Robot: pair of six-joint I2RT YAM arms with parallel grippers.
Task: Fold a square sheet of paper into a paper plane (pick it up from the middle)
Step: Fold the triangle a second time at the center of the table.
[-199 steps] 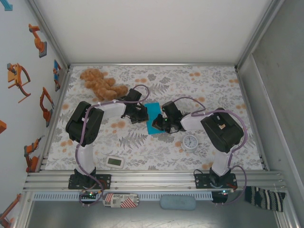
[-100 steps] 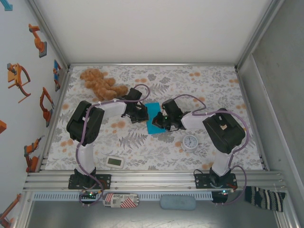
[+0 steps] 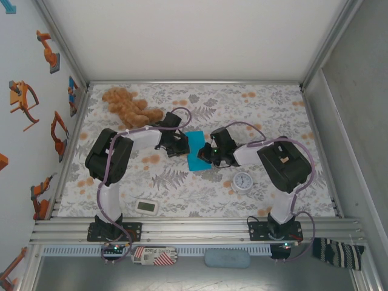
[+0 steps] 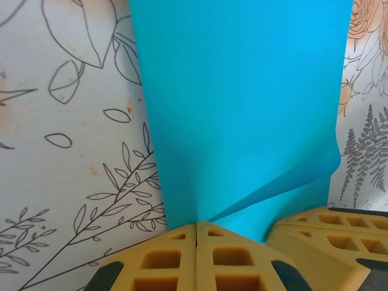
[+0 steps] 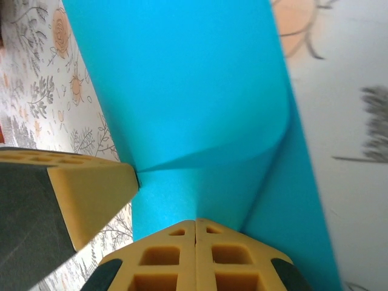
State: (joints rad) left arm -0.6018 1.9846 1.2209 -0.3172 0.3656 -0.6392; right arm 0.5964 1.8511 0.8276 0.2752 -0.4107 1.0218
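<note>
Flowered cloth covers the table (image 3: 273, 115), and over its middle the two arms meet at the sheet of paper (image 3: 195, 150). Compared with a second ago, the right arm has shifted a little toward its own side, while the left arm has almost not moved. I judge this to be a small adjusting inside an early fold, not a new step, so the plane is far from finished.

The sheet lies between the two tools, somewhere between the teddy bear (image 3: 124, 104) and the clock (image 3: 243, 180), and from above it looks like a narrow blue shape. Seen close, it is plain turquoise and smooth, with one layer curling over another in a soft bend.

The left tool (image 4: 197, 225) is pressed together on the paper's edge. The right tool (image 5: 195, 223) also pinches the paper, its fingers closed with no gap.
</note>
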